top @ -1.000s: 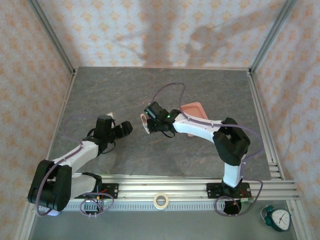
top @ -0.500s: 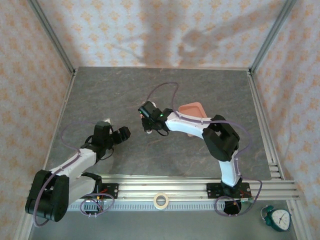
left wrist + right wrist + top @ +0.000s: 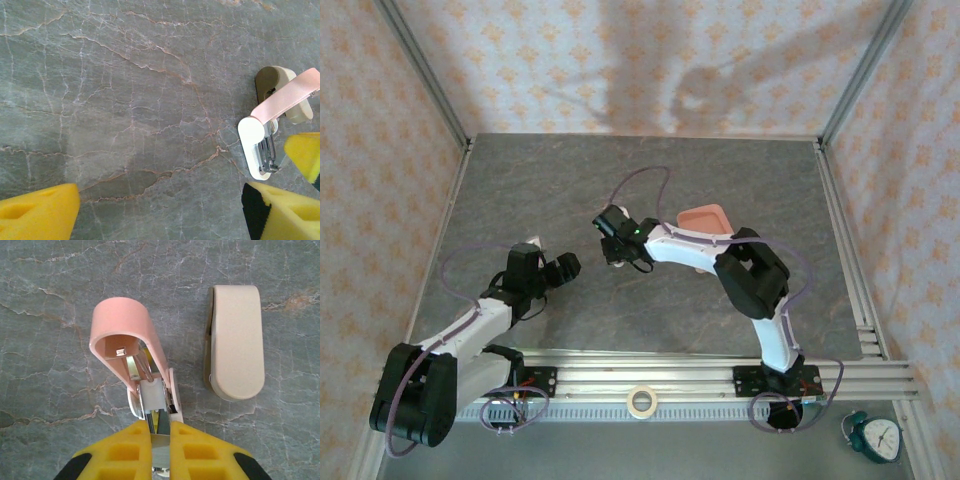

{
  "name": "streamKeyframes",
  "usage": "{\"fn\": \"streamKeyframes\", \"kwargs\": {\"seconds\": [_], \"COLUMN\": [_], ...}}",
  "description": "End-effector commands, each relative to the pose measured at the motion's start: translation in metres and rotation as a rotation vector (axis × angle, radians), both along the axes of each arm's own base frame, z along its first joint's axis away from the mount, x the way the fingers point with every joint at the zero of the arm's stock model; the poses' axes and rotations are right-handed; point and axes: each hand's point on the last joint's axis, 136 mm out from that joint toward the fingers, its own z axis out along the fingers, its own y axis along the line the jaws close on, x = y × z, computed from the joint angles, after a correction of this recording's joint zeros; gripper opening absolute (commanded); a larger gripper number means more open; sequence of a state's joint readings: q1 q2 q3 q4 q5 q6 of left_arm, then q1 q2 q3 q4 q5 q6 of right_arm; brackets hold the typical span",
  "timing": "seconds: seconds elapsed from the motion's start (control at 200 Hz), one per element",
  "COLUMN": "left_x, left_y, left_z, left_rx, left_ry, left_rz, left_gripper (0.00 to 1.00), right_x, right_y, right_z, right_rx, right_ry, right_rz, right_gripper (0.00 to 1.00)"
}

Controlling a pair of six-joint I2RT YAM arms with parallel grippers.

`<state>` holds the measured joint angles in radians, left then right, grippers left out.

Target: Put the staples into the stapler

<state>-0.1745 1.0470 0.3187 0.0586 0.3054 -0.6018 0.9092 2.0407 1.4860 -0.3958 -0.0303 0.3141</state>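
The stapler (image 3: 150, 392) lies open on the grey table, its pink lid (image 3: 125, 335) raised and its metal channel bared. My right gripper (image 3: 160, 432) is shut on a grey strip of staples (image 3: 160, 446) right at the channel's front end. The stapler (image 3: 261, 150) also lies at the right edge of the left wrist view, where one yellow finger (image 3: 305, 155) of the right gripper touches it. My left gripper (image 3: 160, 210) hangs open over bare table to the left of the stapler. From above, the left gripper (image 3: 565, 266) and the right gripper (image 3: 611, 236) face each other.
A beige rounded case (image 3: 235, 340) lies flat just right of the stapler. A shallow pink tray (image 3: 705, 217) sits behind the right arm. A tape roll (image 3: 641, 401) and a clock (image 3: 875, 437) rest by the near rail.
The right gripper has shifted a little left with the staples. The left arm has drawn back slightly toward the near left, still open.
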Motion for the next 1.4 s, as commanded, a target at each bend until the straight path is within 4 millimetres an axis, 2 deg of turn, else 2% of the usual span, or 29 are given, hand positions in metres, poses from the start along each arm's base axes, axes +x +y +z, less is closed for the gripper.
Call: {"fn": "streamKeyframes", "kwargs": {"seconds": [0.0,1.391], "left_x": [-0.001,-0.003], "left_y": [0.006,0.009], "left_z": [-0.001,0.002], "left_rx": [0.025,0.051], "left_ry": [0.000,-0.006], "left_rz": [0.015,0.010], "left_gripper": [0.85,0.85], "right_x": [0.005,-0.007], "right_y": [0.002,-0.005], "right_z": [0.006,-0.016], "right_rx": [-0.018,-0.097], "right_ry": [-0.033,-0.009], "right_rz": [-0.001,0.054], "right_gripper": [0.12,0.12]}}
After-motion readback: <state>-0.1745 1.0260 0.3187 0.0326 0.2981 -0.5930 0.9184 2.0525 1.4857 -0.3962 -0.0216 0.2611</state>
